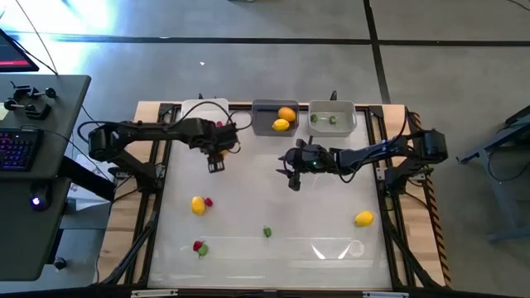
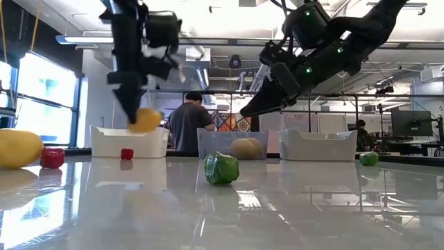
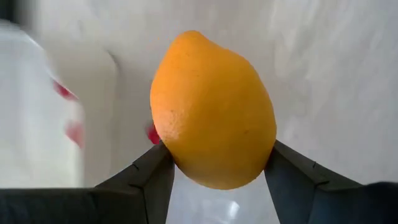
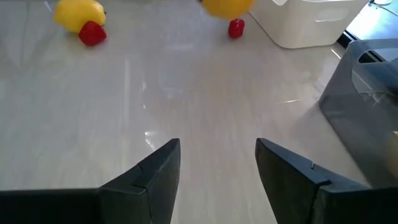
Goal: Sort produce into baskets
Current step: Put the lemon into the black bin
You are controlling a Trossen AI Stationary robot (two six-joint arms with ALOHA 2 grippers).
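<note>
My left gripper (image 1: 217, 161) is shut on an orange lemon-shaped fruit (image 3: 211, 106) in front of the white basket (image 1: 203, 110); the low view shows the fruit (image 2: 144, 119) above the table. My right gripper (image 1: 291, 178) is open and empty above the table's middle, as its wrist view (image 4: 217, 146) shows. The dark grey basket (image 1: 273, 117) holds an orange and a yellow fruit. The light grey basket (image 1: 333, 118) holds green bits. The three baskets stand in a row along the far edge. My left gripper pinches the orange fruit between its two fingers, on two opposite sides near its broad end (image 3: 177, 163). The fingers (image 2: 130, 104) come from above, pointing down. The fruit hangs at the fingertips, lifted clear of the table.
On the table lie a yellow fruit (image 1: 197, 205) with a red bit beside it, a red and a green bit (image 1: 199, 247), a green piece (image 1: 267, 232), a yellow fruit (image 1: 363, 218) and a red berry (image 2: 127, 153) before the white basket. A person stands beyond the table (image 2: 189, 121).
</note>
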